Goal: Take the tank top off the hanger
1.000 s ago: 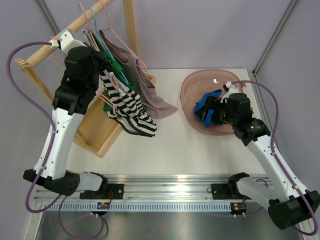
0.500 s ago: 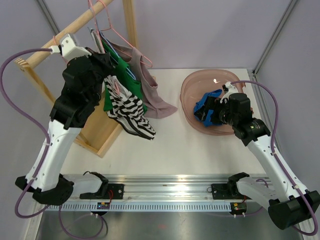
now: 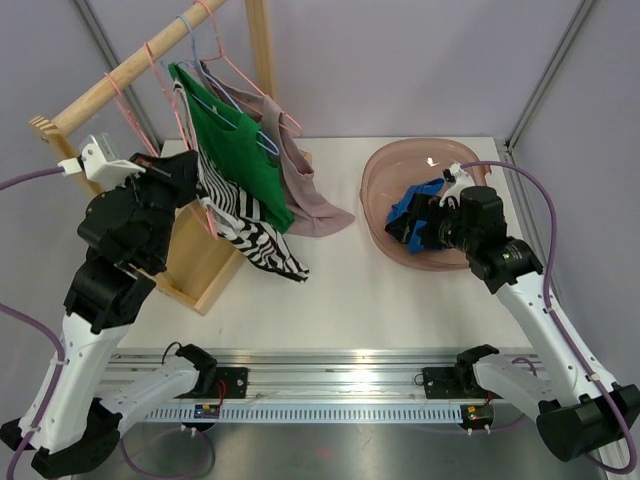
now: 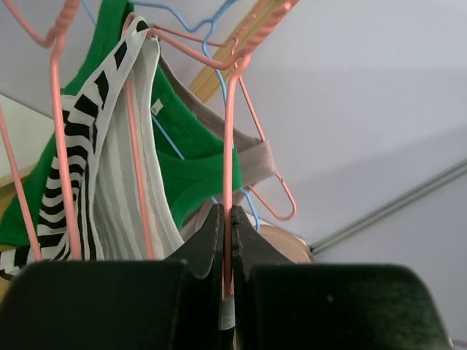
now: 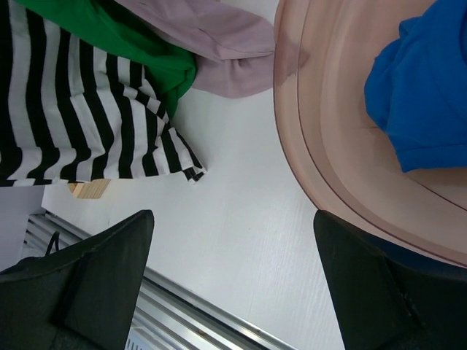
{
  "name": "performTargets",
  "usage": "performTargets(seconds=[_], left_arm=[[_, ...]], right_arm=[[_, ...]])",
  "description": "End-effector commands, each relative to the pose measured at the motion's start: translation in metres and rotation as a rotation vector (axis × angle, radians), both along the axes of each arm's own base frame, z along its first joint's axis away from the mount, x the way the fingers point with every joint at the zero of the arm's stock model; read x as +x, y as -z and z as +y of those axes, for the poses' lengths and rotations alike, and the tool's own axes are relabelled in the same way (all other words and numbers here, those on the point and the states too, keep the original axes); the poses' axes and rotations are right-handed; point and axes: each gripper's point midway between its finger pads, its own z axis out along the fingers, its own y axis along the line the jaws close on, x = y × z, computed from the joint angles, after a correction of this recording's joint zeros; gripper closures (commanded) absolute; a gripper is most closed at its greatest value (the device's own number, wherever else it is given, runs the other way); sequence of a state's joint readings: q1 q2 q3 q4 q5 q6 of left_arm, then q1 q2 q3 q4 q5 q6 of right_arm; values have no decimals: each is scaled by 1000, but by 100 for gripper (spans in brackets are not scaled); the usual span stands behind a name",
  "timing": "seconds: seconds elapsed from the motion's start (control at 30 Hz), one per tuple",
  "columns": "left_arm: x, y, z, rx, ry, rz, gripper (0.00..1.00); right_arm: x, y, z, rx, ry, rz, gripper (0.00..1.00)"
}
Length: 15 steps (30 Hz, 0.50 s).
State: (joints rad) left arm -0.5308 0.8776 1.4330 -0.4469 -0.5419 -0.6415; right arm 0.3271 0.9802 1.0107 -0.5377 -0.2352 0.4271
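L end effector (image 4: pixel 226 216) tight on hanger (image 4: pixel 233 146)

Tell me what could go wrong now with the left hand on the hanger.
The left hand pinches only a thin pink hanger wire, which might slip out. The striped tank top hangs against the green top, so pulling could drag both. The right hand stands open at the basin, too far to help.

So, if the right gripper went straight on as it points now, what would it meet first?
Most likely the bare white table, in the gap between the striped tank top and the pink basin. Its open fingers frame that spot, but depth is unclear.
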Motion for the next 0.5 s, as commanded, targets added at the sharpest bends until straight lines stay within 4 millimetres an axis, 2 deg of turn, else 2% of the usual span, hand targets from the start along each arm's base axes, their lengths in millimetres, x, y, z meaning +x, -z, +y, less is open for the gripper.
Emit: performTargets(seconds=[0.0, 0.1, 0.13, 0.17, 0.2, 0.23, 0.27, 0.37, 0.4, 0.43, 0.47], left_arm=[[-21, -23, -11, -93, 116, -105, 100], [-39, -15, -27, -95, 245, -119, 100], [-48, -13, -39, -90, 329, -129, 100], [-50, -3, -46, -82, 368, -114, 100], [-59, -2, -49, -98, 410, -121, 100], [-68, 4, -61, -92, 490, -116, 100], [-71, 16, -67, -94, 528, -89, 100], [-98, 33, -81, -93, 674, -73, 100], [-99, 52, -87, -86, 706, -29, 100], [-112, 56, -88, -75, 748, -33, 100], [-115, 66, -89, -64, 763, -7, 100]], right_arm=[[-2, -30, 13, 75, -63, -92, 2], [-6, -34, 18, 106, -96, -103, 2], [-7, -36, 21, 116, -111, -117, 2], [-10, -35, 25, 132, -135, -109, 2], [-12, -38, 26, 143, -147, -117, 2], [-14, -38, 29, 152, -162, -118, 3], [-18, -39, 34, 171, -200, -117, 3], [-28, -46, 45, 222, -288, -133, 3], [-31, -48, 48, 234, -310, -140, 3], [-33, -49, 50, 245, -329, -148, 3], [-38, -51, 55, 272, -372, -159, 3]])
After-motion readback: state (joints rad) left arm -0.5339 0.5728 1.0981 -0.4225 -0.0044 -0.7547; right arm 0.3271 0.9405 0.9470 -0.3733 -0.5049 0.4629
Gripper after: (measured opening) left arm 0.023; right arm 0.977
